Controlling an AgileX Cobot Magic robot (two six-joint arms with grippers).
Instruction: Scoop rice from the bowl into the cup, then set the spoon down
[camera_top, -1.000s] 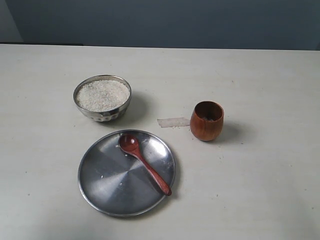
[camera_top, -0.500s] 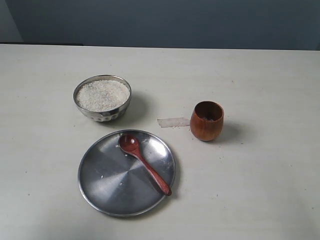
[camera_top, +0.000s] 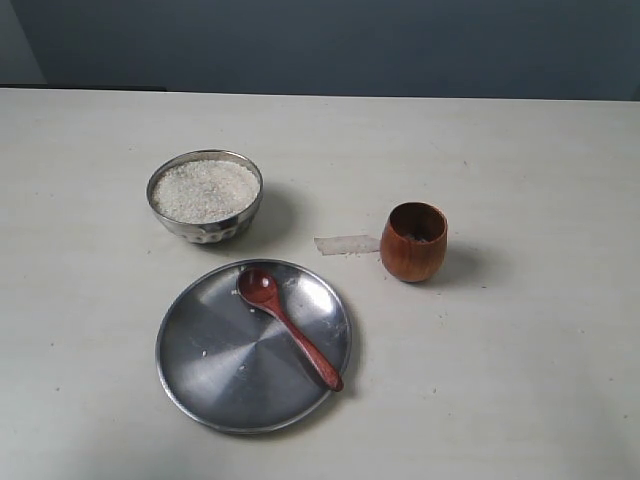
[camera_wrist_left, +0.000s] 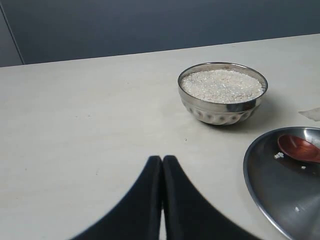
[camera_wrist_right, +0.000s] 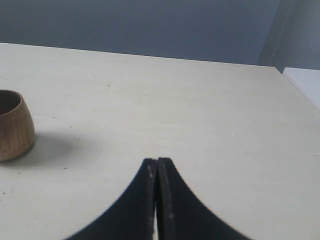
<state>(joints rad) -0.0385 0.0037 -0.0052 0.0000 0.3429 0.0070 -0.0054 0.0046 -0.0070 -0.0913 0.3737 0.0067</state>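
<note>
The steel bowl (camera_top: 205, 196) stands at the left back of the table, filled with white rice (camera_top: 205, 189). In front of it the wooden spoon (camera_top: 288, 325) lies on the flat steel plate (camera_top: 220, 380), its handle pointing to the front right. The wooden cup (camera_top: 413, 241) stands upright to the right. Neither arm shows in the exterior view. In the left wrist view my left gripper (camera_wrist_left: 162, 159) is shut and empty, short of the bowl (camera_wrist_left: 222, 93) and the spoon (camera_wrist_left: 300, 148). My right gripper (camera_wrist_right: 157, 161) is shut on nothing, with the cup (camera_wrist_right: 15, 125) off to one side.
A strip of clear tape (camera_top: 346, 244) lies on the table between bowl and cup. A few loose grains sit on the plate (camera_wrist_left: 285, 200). A dark wall stands behind the table's far edge, and the table's side edge (camera_wrist_right: 297, 87) shows in the right wrist view.
</note>
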